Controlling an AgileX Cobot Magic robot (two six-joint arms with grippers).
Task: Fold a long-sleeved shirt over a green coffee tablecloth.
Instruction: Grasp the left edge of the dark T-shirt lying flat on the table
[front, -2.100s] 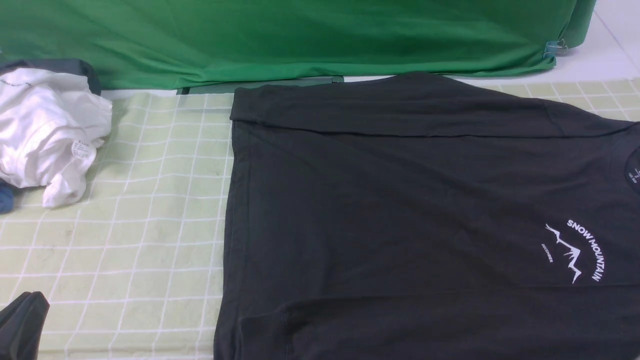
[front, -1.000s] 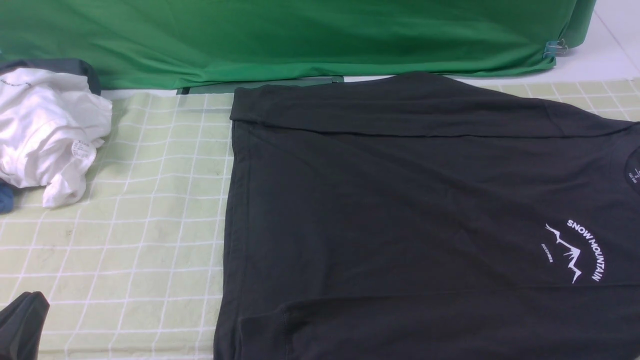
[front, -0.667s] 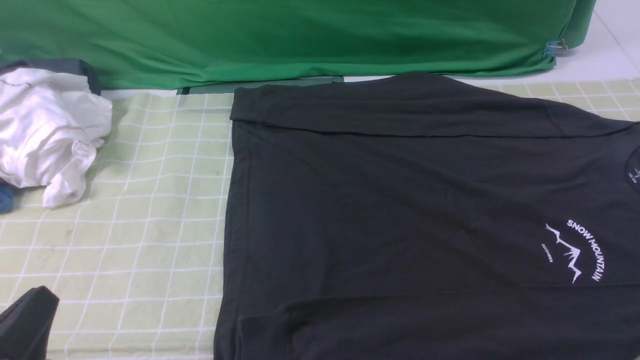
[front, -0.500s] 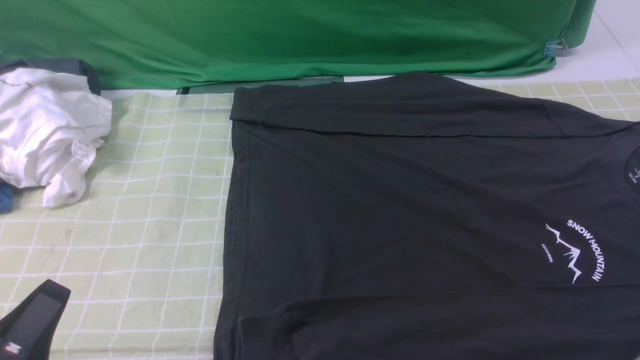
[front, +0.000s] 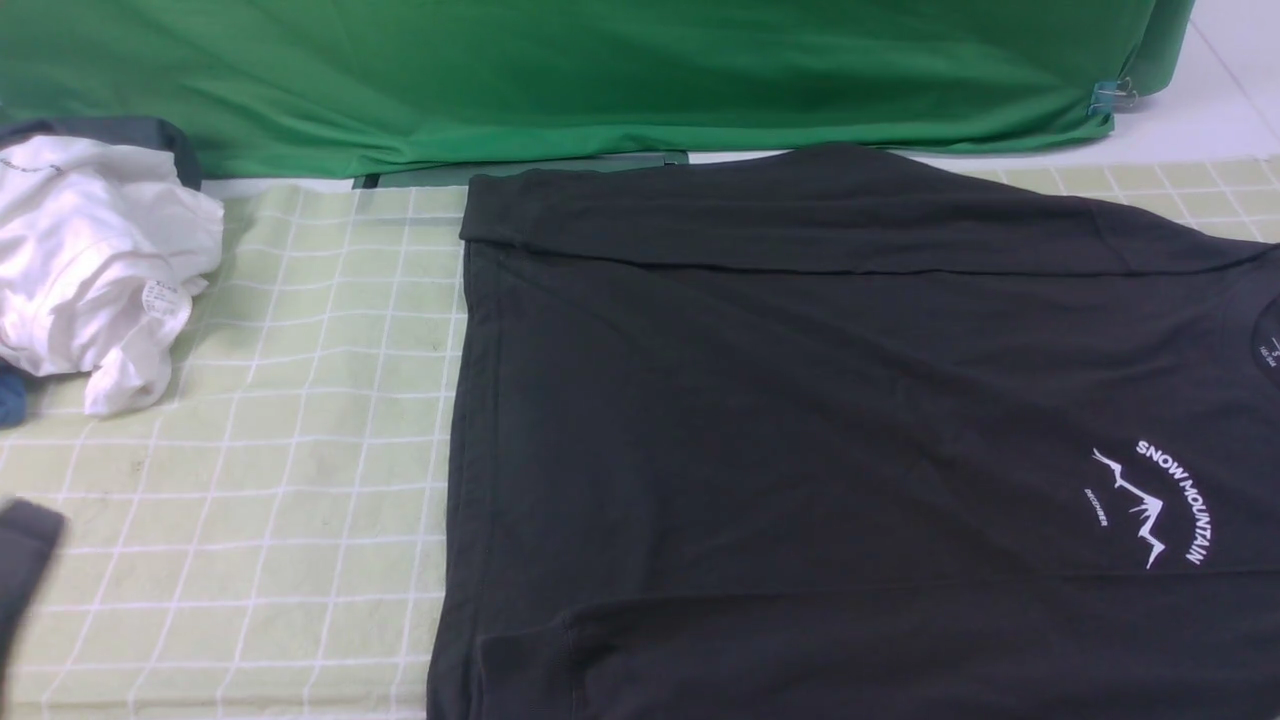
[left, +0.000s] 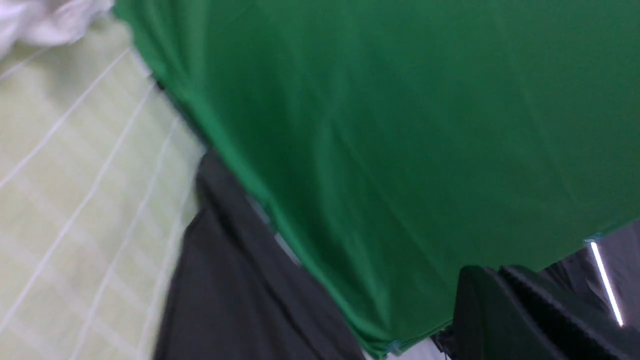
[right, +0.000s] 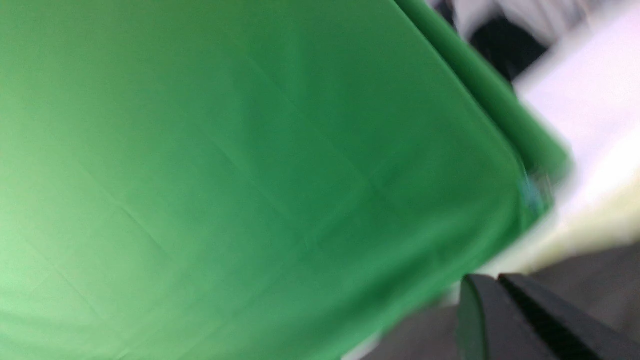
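Here's the long-sleeved shirt (front: 800, 430), lying flat on the green coffee tablecloth (front: 270, 480), print up, with its far edge turned in and what looks like another fold along the near edge. So the side folds seem done! The left gripper (left: 500, 274) and right gripper (right: 497, 278) are both clenched on nothing, facing the green backdrop (front: 600, 80), and I'd say the hem-to-collar fold remains.

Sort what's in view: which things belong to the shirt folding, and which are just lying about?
Job: long-sleeved shirt; green coffee tablecloth under it.
Lying about: crumpled white garment; plain green backdrop; clip on the backdrop's corner.
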